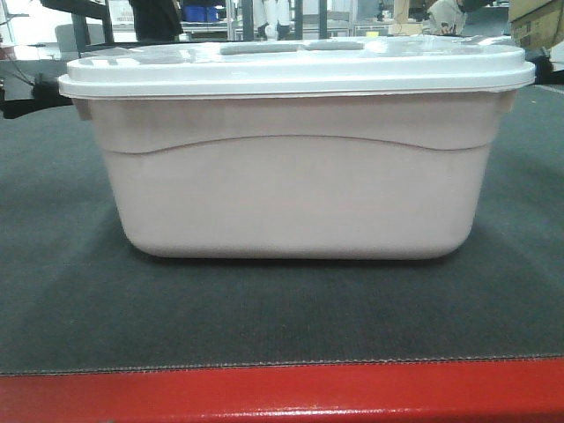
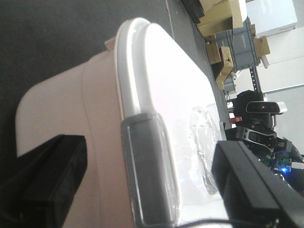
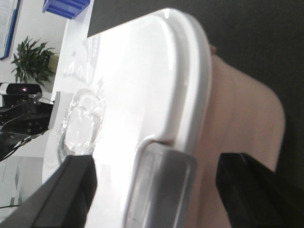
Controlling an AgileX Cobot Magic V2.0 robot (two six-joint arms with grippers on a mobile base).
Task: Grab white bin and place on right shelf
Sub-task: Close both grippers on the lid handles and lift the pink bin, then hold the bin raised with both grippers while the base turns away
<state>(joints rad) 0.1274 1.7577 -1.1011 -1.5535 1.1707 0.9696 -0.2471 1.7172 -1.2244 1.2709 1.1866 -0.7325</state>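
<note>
Pinkish-white plastic: the white bin [image 1: 291, 194], with its flat lid [image 1: 291, 75] fitted, stands on the grey-topped, red-edged table [image 1: 282, 397], close to the front edge. Left fingers [image 2: 45, 183] are spread wide, one on each side of the grey latch [image 2: 147, 175] at one end. Right fingers [image 3: 64, 197] are likewise spread astride the other latch [image 3: 161, 190]. Contact with the bin cannot be told.

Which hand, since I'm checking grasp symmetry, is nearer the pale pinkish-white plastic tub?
Neither clearly: left hand straddles the tub's grey lid latch, right hand the opposite latch, both open.
</note>
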